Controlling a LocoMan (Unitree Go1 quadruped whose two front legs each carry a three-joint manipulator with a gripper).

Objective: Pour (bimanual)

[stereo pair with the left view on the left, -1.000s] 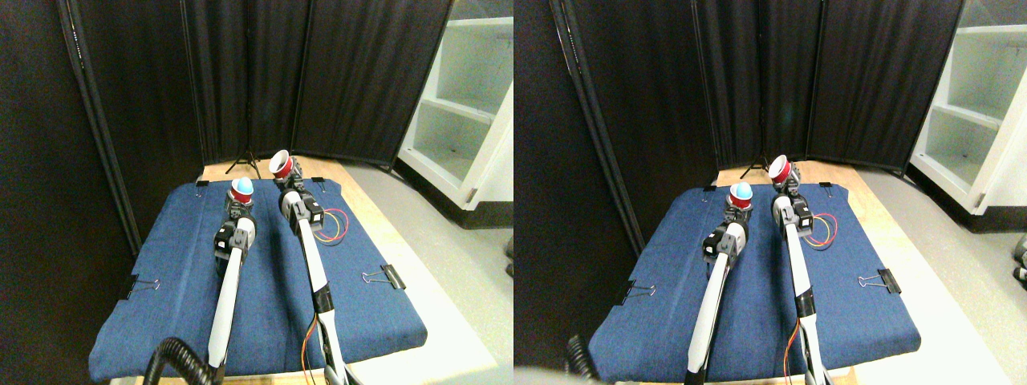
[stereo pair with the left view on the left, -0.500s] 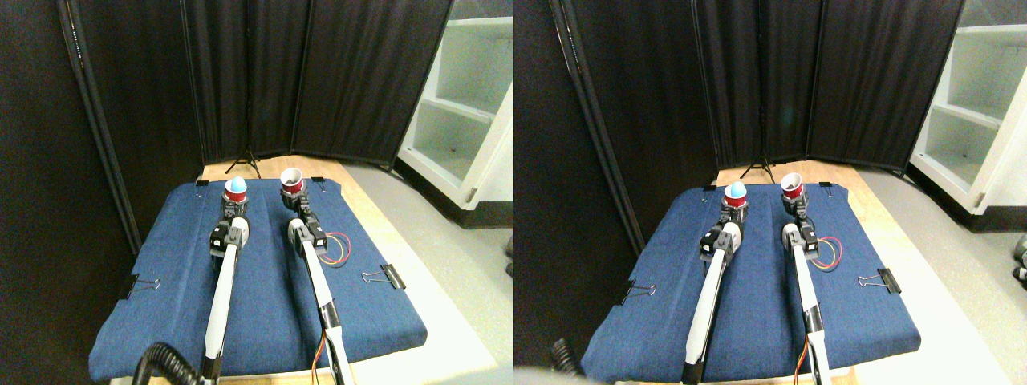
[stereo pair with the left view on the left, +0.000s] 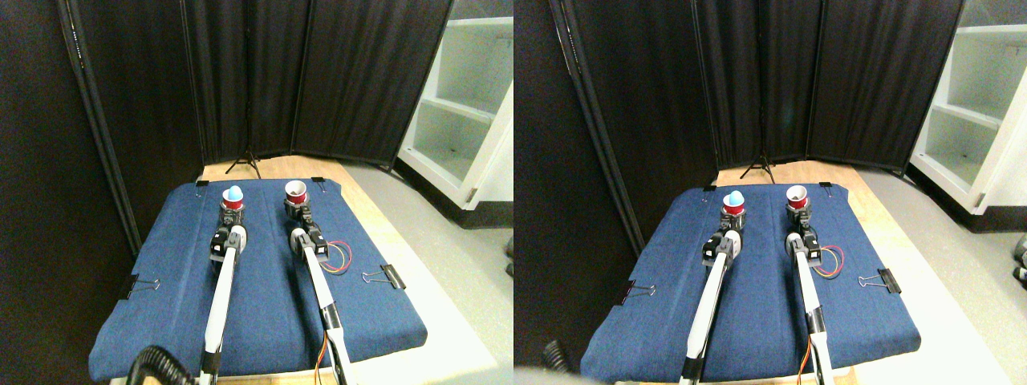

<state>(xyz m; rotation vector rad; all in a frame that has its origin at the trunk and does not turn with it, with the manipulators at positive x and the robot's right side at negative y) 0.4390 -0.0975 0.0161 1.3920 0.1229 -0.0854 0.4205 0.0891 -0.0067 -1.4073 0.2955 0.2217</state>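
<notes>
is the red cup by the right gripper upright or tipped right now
Upright. The right red cup has its white-lined mouth facing up, level with the left red cup that holds a blue ball; whether it rests on the blue cloth is unclear.

Both manipulators [stereo pair with the left view on the left: 217, 313] cut off at bottom edge; shelf unit [stereo pair with the left view on the left: 473, 104] cropped at right

1. Even, fairly bright indoor light; the white shelving [stereo pair with the left view on the left: 469, 96] at the right edge looks washed out.
2. The black curtains [stereo pair with the left view on the left: 241, 72] swallow detail.
3. Straight lines bow near the edges; the picture is slightly soft.
</notes>
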